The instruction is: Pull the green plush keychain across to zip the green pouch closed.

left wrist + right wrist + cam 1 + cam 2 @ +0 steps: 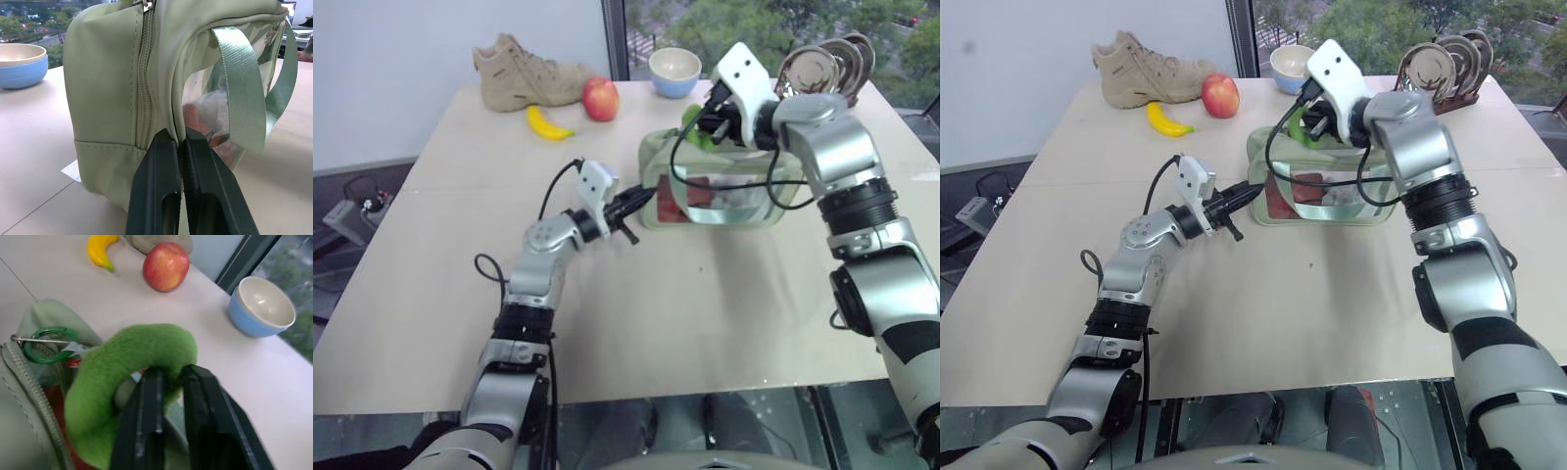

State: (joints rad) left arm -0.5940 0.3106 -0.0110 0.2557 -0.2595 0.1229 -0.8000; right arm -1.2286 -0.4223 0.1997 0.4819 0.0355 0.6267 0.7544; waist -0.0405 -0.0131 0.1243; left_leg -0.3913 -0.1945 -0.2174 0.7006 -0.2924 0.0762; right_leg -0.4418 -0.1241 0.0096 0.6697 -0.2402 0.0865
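The green pouch [724, 201] stands on the table at mid right, its clear window showing reddish contents. My left gripper [641, 201] reaches level to the pouch's left end and is shut on the seam beside the end zipper [144, 73]. At the pouch's top left corner my right gripper [171, 371] comes down from above. Its black fingers [146, 411] are shut on the green plush keychain [132, 357], a fuzzy lime ring. A small green metal ring [49, 343] joins the plush to the zipper. The zipper track [29, 382] beside it lies open.
Behind the pouch stand a tan shoe [529, 73], a banana [548, 124], a red apple [600, 98] and a blue bowl [674, 71]. A rack of metal discs [827, 64] sits at the far right. Bare tabletop [705, 313] spreads in front of the pouch.
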